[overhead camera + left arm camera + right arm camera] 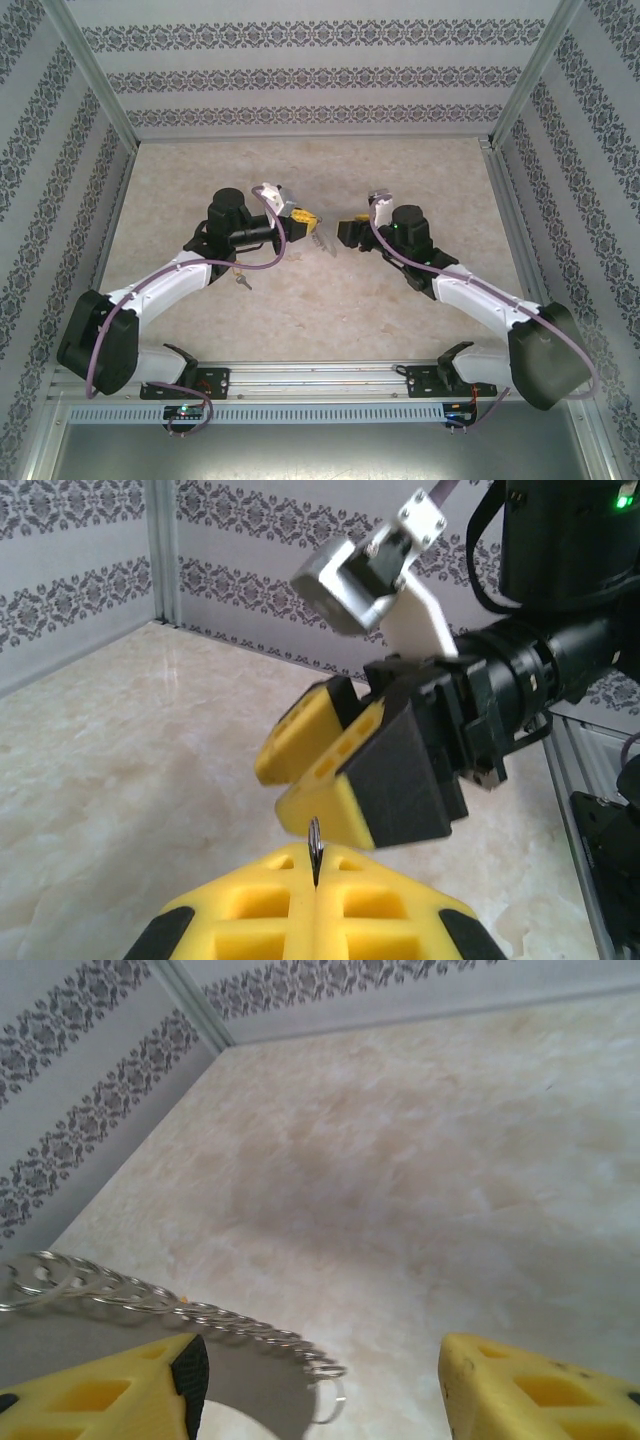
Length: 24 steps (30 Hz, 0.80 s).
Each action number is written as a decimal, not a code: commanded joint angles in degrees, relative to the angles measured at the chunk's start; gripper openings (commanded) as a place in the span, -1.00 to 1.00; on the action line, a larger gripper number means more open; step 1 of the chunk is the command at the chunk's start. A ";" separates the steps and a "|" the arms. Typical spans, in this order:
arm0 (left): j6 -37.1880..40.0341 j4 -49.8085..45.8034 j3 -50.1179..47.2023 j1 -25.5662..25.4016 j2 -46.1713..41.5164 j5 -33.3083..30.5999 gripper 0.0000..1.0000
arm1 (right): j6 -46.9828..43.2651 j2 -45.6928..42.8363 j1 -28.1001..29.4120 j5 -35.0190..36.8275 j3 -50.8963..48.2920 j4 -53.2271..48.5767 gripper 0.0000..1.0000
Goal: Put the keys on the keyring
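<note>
Here, largest first: a pale marbled counter (pixel 300 310), boxed in by grey patterned walls (pixel 300 80) on three sides.

Left arm (pixel 160 280): white and black, reaching from the near-left corner towards the middle of the counter.

Right arm (pixel 480 295): the same build, reaching in from the near-right corner.

Left hand (pixel 310 221): yellow-tipped and raised over mid-counter. Its own camera shows the two fingers pressed together (pixel 315 870), pinching a thin metal edge that stands upright between them.

Right hand (pixel 345 232): tip to tip with the left one and just beside it. Its fingers are partly open (pixel 320 1360), and its own camera shows part of the grey loop between them. From the left wrist it appears tilted (pixel 320 780), close above the pinched metal.

Keyring (pixel 120 1345): a grey loop held in the left hand, seen edge-on there (pixel 315 845). It lies just beside the right hand's left finger.

Chain (pixel 200 1312): silvery links running along the loop's upper edge.

Key (pixel 240 282): tiny and dark, lying on the counter beside the left forearm, well apart from both hands and from the loop
</note>
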 commanded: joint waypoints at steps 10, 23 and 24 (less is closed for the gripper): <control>1.10 2.17 5.05 -0.56 5.44 10.97 -1.00 | -0.25 -1.77 -8.79 -29.12 -1.10 10.21 -0.01; 1.37 0.69 6.97 -0.54 8.97 15.05 -1.00 | 0.33 1.82 -6.36 -38.32 -0.21 13.01 -0.25; 1.56 0.65 7.17 -0.50 9.30 15.22 -1.00 | 0.26 2.00 -6.18 -38.24 -0.21 12.96 -0.25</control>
